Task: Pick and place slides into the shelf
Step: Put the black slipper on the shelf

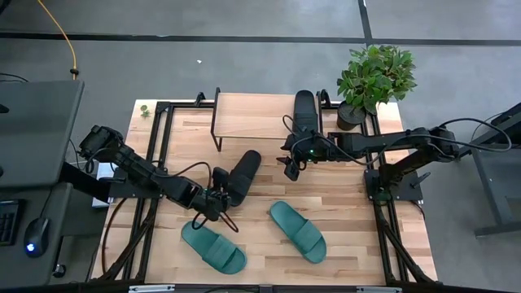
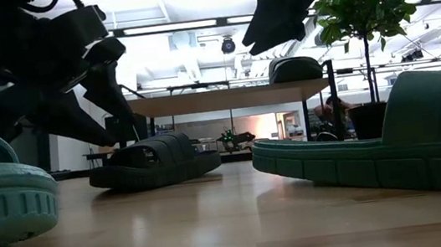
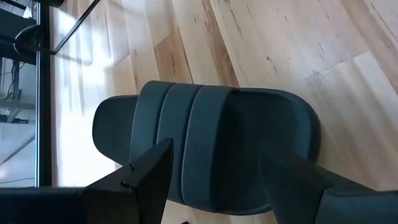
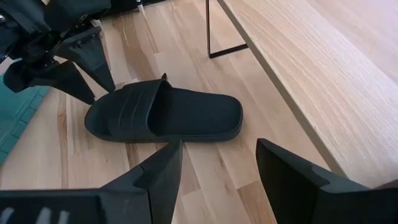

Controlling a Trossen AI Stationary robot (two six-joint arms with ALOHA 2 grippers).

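Observation:
One black slide (image 1: 242, 175) lies flat on its sole on the table in front of the shelf (image 1: 252, 118); it also shows in the right wrist view (image 4: 165, 117). My left gripper (image 1: 221, 194) is open just above its strap end (image 3: 205, 149), with both fingers on the same long side; I see no touch. A second black slide (image 1: 306, 110) lies on the right end of the shelf's top board. Two teal slides (image 1: 213, 247) (image 1: 298, 230) lie near the table's near edge. My right gripper (image 1: 291, 167) is open and empty, above the table in front of the shelf's right end.
A potted plant (image 1: 374, 77) stands at the table's far right corner beside the shelf. The black table frame (image 1: 159, 146) runs along the left and right sides. Bare tabletop (image 1: 342, 195) lies to the right of the slides.

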